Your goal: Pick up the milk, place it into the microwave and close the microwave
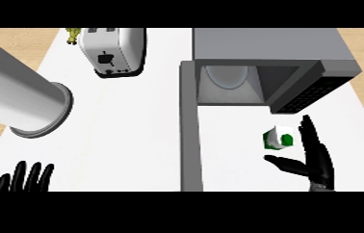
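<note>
A small white milk carton [278, 137] with green marks stands on the white counter, in front of the microwave [270, 54]. The microwave's cavity faces me, with a round glass plate [227, 77] inside. Its door [189, 126] hangs open, swung out to the left and seen edge-on as a long grey bar. My right hand [315, 157] is open just right of the carton, fingers straight and pointing away, thumb stretched below the carton; no contact shows. My left hand [27, 178] rests open at the lower left edge, fingers up.
A silver toaster [112, 50] lies at the back left, with a small yellow object [71, 35] beside it. A large grey cylinder [32, 99] juts in from the left. The microwave's dark control panel [313, 93] sits right of the cavity.
</note>
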Tool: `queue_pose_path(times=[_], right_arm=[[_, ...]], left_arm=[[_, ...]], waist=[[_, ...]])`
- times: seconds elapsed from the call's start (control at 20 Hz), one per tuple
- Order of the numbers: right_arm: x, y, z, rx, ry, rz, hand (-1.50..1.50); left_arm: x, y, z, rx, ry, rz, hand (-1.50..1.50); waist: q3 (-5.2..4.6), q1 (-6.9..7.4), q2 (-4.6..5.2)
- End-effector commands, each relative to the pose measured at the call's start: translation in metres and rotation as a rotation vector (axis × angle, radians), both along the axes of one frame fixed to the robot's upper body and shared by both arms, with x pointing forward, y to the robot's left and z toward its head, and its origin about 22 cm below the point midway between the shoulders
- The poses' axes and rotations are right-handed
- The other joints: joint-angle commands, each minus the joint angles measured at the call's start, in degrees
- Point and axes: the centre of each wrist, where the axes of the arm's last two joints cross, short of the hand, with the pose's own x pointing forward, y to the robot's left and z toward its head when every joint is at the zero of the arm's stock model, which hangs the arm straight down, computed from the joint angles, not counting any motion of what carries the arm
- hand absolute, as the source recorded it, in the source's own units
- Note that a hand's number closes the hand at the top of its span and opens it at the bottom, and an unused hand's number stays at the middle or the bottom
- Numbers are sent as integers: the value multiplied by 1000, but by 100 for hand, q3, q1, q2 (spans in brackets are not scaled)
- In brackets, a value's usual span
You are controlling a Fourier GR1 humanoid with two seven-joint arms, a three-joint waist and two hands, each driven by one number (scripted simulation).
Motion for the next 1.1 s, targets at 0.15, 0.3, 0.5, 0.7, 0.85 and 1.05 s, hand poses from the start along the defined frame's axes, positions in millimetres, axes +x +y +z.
queue_pose_path(times=[0.15,0.3,0.5,0.7,0.85,1.05], right_arm=[[27,8,-11,24,-39,38,-150],[11,6,-10,37,-39,34,-150],[33,25,-13,70,-32,2,-150],[23,14,-28,17,-24,-33,-150],[41,3,-16,-52,-54,-70,150],[53,14,-16,-133,-26,-17,150]], left_arm=[[-3,-8,0,6,0,-22,-150],[-1,-9,-2,5,11,0,-150],[-1,13,-23,-4,-6,3,-150],[-10,7,14,6,3,-29,-150],[-12,10,5,16,-7,-9,-150],[3,11,-7,5,11,-14,-150]], waist=[[2,27,5],[-1,-6,-1],[-1,13,2],[4,35,7],[3,44,9],[3,46,17]])
